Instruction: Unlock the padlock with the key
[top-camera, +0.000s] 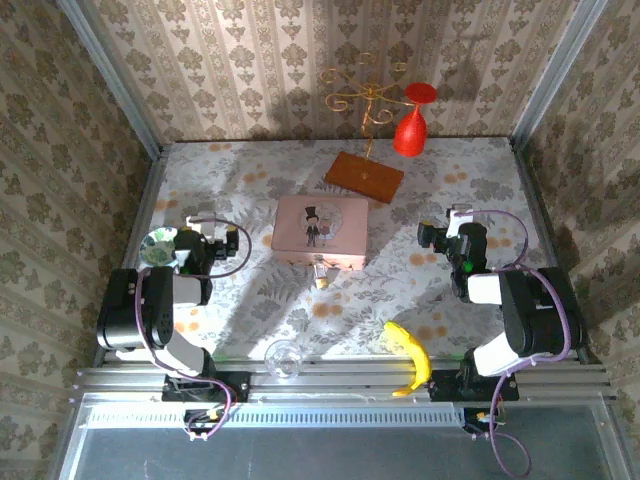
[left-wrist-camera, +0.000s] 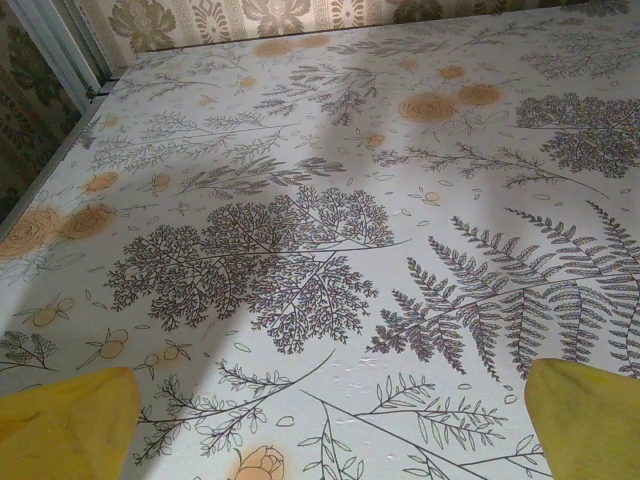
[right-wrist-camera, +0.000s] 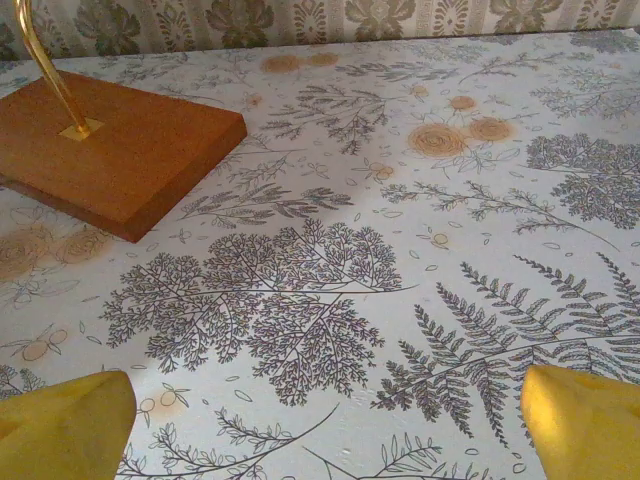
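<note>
Left wrist view: yellow fingertips (left-wrist-camera: 65, 425) sit in the two bottom corners. The left gripper (left-wrist-camera: 320, 430) is spread wide, with only the fern-print tablecloth (left-wrist-camera: 300, 250) between the pads and nothing held.

Right wrist view reads the same. The right gripper (right-wrist-camera: 320, 425) has its yellow fingers (right-wrist-camera: 585, 420) far apart and its jaws are empty over the cloth. Ahead and to its left I see the corner of a brown wooden base (right-wrist-camera: 130, 150) with a gold stem (right-wrist-camera: 45, 60) rising from it.

From overhead, the left arm (top-camera: 150, 305) is folded at the near left and the right arm (top-camera: 530, 310) at the near right. Both are well apart from the middle of the table (top-camera: 450, 190).

The padlock (top-camera: 321, 275) is a tiny brass speck touching the near edge of the pink box (top-camera: 320, 230). It lies about centre table, between the two arms. It is too small for me to tell its shackle state.

Other items:
- A banana (top-camera: 410, 355) lies near the front rail, just beside the right arm's base.
- A clear glass (top-camera: 283, 358) sits at the front edge, left of the banana.
- A shiny disc (top-camera: 158, 245) lies by the left arm.
- A red goblet (top-camera: 410, 125) hangs upside down from the gold wire stand (top-camera: 365, 100) at the far side.
</note>
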